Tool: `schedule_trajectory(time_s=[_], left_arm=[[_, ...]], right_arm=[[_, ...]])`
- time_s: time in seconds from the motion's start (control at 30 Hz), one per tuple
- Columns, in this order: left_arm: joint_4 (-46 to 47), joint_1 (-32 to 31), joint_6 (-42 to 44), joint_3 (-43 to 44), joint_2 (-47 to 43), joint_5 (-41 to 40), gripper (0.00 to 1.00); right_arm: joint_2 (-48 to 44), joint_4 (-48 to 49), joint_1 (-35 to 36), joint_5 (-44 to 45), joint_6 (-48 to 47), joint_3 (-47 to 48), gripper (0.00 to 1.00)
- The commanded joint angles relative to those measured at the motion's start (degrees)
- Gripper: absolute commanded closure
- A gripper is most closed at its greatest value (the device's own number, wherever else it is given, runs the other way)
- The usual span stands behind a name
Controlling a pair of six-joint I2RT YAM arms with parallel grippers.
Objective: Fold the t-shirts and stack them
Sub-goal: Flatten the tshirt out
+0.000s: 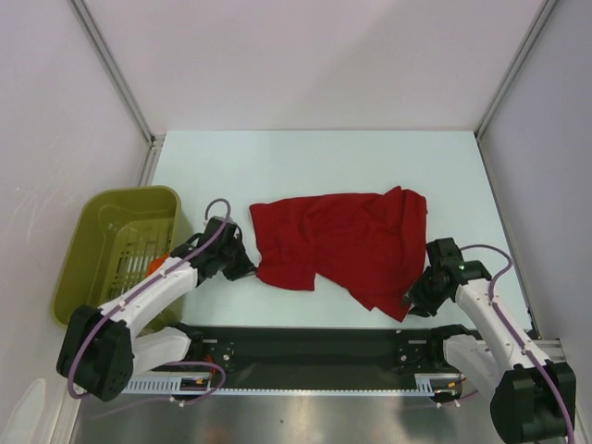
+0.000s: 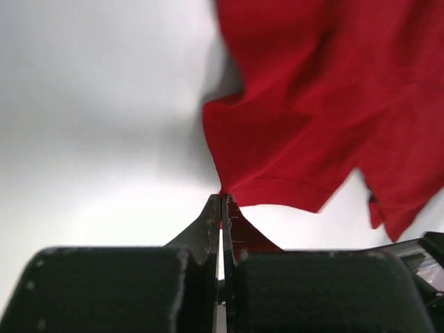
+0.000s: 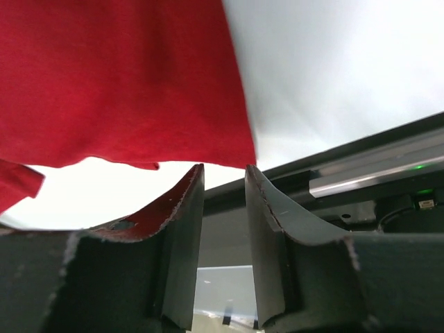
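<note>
White left arm (image 1: 148, 294) extended low, black two-finger left gripper (image 2: 222, 200) pinched shut on dark red fabric t-shirt (image 2: 312, 125), white right arm (image 1: 488, 314) bent inward, black right gripper (image 3: 223, 173) jaws parted

The crumpled red t-shirt (image 1: 347, 245) fills the centre of the top view and spreads toward the lower right. Bare white table (image 1: 305, 157) lies open across the whole upper band and in narrow strips either side of the cloth. The olive-green basket (image 1: 79, 250) blocks the left edge. The left arm (image 1: 153, 291) and right arm (image 1: 490, 314) crowd the lower corners, and the black base rail (image 1: 314, 347) closes off the bottom.
</note>
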Motion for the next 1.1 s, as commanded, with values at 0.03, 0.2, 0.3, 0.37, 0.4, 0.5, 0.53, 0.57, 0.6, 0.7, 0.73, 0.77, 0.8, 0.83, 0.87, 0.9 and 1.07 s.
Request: schedule_trajectory(time_s=[0.03, 0.2, 0.3, 0.37, 0.4, 0.5, 0.53, 0.57, 0.6, 0.7, 0.73, 0.77, 0.8, 0.83, 0.87, 0.9, 1.07], left_arm=[[-3.4, -0.6, 4.0, 5.6, -3.9, -2.7, 1.0], [-7.5, -0.6, 5.9, 10.9, -6.8, -4.7, 1.0], [-9.6, -0.7, 6.8, 13.8, -8.6, -5.4, 1.0], [-10.4, -0.7, 7.2, 15.4, -9.9, -5.4, 1.0], [-11.6, -0.7, 7.3, 16.0, -10.4, -5.4, 1.0], [-14.5, -0.7, 7.5, 18.9, -12.6, -8.1, 1.0], [-15.2, -0.7, 7.7, 19.6, -13.6, -9.1, 1.0], [-15.9, -0.7, 7.8, 21.0, -15.2, -9.7, 1.0], [-17.7, -0.7, 7.9, 21.9, -16.2, -10.5, 1.0], [-21.2, -0.7, 8.3, 25.3, -19.7, -14.3, 1.0], [-22.2, -0.6, 8.4, 26.2, -20.3, -15.4, 1.0], [-23.8, -0.6, 8.4, 27.8, -21.1, -17.3, 0.99], [-24.4, -0.7, 8.7, 28.5, -22.2, -18.1, 1.0], [-24.9, -0.7, 9.0, 29.1, -22.8, -18.9, 1.0], [-25.3, -0.7, 9.1, 30.2, -23.4, -19.8, 1.0], [-25.4, -0.7, 9.3, 30.6, -23.6, -20.2, 1.0], [-25.1, -0.7, 9.7, 32.8, -23.7, -20.7, 1.0]], right_arm=[[-0.4, -0.1, 2.4, 0.1, 3.1, -1.5, 0.65], [1.5, 1.0, 5.2, 0.0, 4.3, -2.2, 0.64], [2.4, 2.4, 5.4, -0.8, 4.8, -3.4, 0.61], [3.2, 4.9, 5.4, -1.5, 5.4, -4.6, 0.6], [4.5, 6.1, 5.4, -2.5, 5.7, -6.0, 0.6], [6.3, 9.2, 4.7, -2.5, 5.1, -6.5, 0.61], [6.7, 9.5, 4.6, -1.5, 4.5, -6.2, 0.61], [6.6, 9.9, 4.5, -0.9, 4.1, -6.0, 0.62], [6.6, 10.2, 3.9, 0.1, 3.4, -5.4, 0.63], [7.2, 10.2, 1.8, 2.1, 1.1, -4.4, 0.7], [7.7, 10.5, 1.3, 2.3, -0.2, -3.6, 0.76], [8.8, 10.5, 1.0, 2.5, -0.6, -3.1, 0.8], [9.5, 10.4, 0.4, 2.4, -1.0, -2.5, 0.82], [9.9, 10.5, 0.4, 2.4, -1.4, -1.7, 0.87], [10.7, 10.5, 0.4, 2.3, -2.1, -1.4, 0.88], [10.8, 10.6, 0.5, 2.5, -2.4, -1.1, 0.89], [9.3, 8.2, 0.3, 4.7, -6.8, 3.5, 1.0]])
